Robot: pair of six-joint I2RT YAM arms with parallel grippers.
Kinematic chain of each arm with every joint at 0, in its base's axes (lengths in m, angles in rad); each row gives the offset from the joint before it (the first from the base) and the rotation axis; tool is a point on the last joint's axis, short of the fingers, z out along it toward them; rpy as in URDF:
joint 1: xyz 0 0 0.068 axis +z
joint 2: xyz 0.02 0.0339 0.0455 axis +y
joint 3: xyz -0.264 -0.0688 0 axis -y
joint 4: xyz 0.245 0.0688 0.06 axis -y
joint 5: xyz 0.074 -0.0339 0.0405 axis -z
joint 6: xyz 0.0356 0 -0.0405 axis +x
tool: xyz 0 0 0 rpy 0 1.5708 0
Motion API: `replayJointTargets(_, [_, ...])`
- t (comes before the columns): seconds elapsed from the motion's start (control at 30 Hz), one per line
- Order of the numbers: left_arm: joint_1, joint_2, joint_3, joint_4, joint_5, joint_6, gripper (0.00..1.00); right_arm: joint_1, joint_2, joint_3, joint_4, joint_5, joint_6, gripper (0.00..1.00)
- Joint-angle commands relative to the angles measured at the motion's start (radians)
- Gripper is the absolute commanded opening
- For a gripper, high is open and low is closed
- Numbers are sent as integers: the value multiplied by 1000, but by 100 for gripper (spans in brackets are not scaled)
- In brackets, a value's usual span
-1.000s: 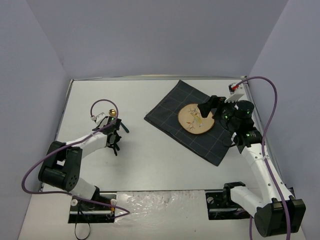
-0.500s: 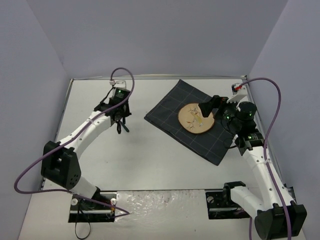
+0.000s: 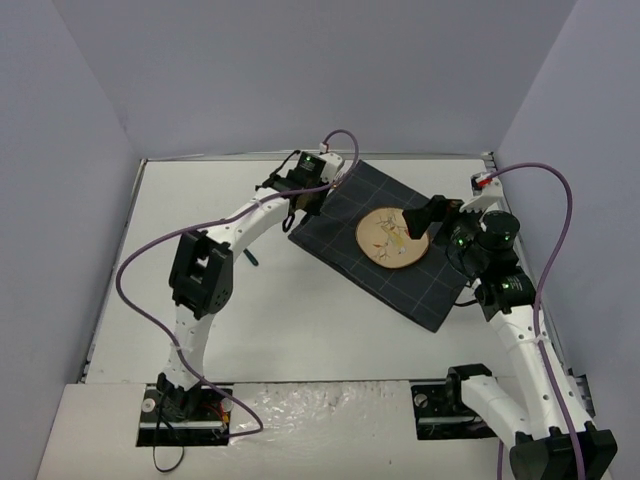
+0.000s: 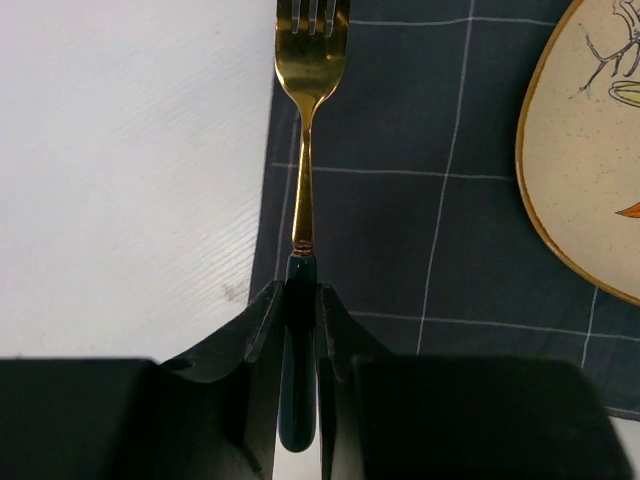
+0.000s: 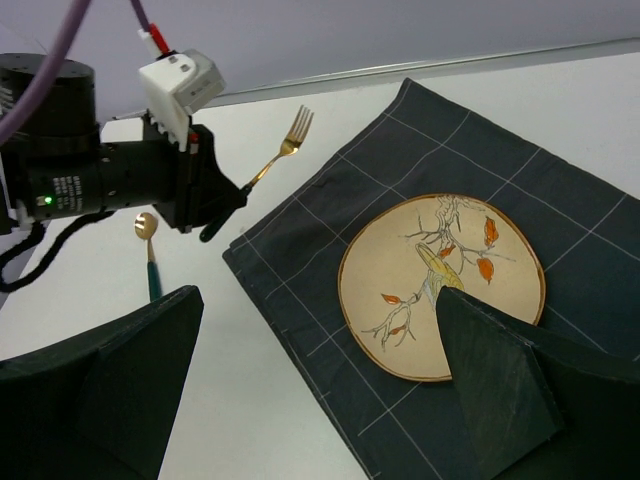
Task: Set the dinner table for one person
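Note:
My left gripper [image 3: 303, 197] is shut on the dark green handle of a gold fork [image 4: 310, 90]. It holds the fork over the left corner of the dark checked cloth [image 3: 385, 250], tines pointing away from me. In the right wrist view the fork [image 5: 285, 150] hangs above the cloth's edge. A beige plate [image 3: 392, 238] painted with a branch lies on the cloth. My right gripper [image 3: 420, 215] is open and empty, hovering over the plate's right side. All of this is on the white dinner table [image 3: 300, 330].
A gold spoon [image 5: 150, 255] with a green handle lies on the bare table left of the cloth; it also shows in the top view [image 3: 251, 258]. Grey walls enclose the table on three sides. The arm bases stand at the near edge.

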Motion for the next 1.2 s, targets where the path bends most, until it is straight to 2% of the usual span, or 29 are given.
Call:
replayJointTargets(0.0, [-32,56,137,74,71,66,0,8,-25,26,15,32,-14,100])
replayJointTargets(0.33, [-61,235,303,106,97,11,0,8,-35,23,-29,56,-14,100])
replayJointTargets(0.7, [-46,385,413,2,49,-3,0,8,-32,20,-48,73,-13,100])
replayJointTargets(1.17, [-24,373,362,-16,-14,-15,0,8,-37,21,-60,91,-22,100])
